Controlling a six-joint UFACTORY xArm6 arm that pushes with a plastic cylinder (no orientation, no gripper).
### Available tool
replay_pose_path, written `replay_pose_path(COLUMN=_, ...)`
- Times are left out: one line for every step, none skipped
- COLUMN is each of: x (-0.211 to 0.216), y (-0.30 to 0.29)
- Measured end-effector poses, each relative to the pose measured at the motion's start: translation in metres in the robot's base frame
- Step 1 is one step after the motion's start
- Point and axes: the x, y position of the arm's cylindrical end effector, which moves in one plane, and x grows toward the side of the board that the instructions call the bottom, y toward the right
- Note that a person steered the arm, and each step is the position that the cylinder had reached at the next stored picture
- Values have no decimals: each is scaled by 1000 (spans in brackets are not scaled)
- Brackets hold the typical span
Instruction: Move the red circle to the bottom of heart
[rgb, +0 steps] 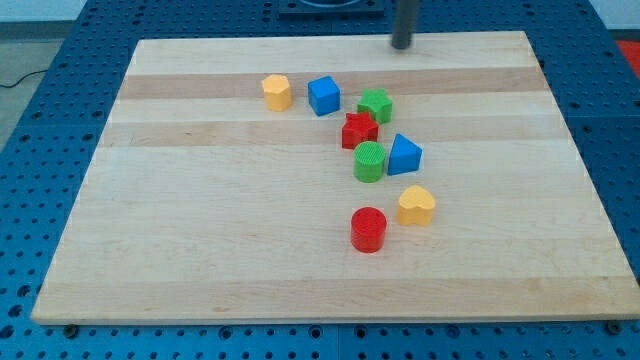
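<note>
- Wooden board is seen lying on a blue perforated table; eight small blocks are spread over its middle and right part.
- Red circle is found low in the cluster, toward the view's bottom, upright on its flat face.
- Yellow heart is placed just beside the red circle, up and to the view's right of it; whether the two touch cannot be told.
- Red circle is thus located at the heart's lower left, not directly under it.
- Green cylinder and blue triangle are set side by side above those two, close together.
- Red star is seen just above the green cylinder, with a green star-like block touching or nearly touching it at the upper right.
- Blue cube and a yellow hexagon-like block are placed further to the view's left, near each other but apart.
- My tip is seen at the board's top edge, well apart from every block; nearest is the green star-like block.
- Nothing is being pushed or touched by the rod; no jaws exist, so nothing is grasped.
</note>
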Motion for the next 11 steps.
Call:
replay_pose_path(x=0, y=-74)
replay_pose_path(x=6, y=-149)
replay_pose_path(x=26, y=-226)
replay_pose_path(x=67, y=-272)
replay_pose_path(x=131, y=-280)
replay_pose_path(x=201, y=-246)
replay_pose_path(x=243, y=-202)
replay_pose_path(x=277, y=-155)
replay_pose_path(x=303, y=-128)
replay_pose_path(x=329, y=-78)
replay_pose_path(x=351, y=-43)
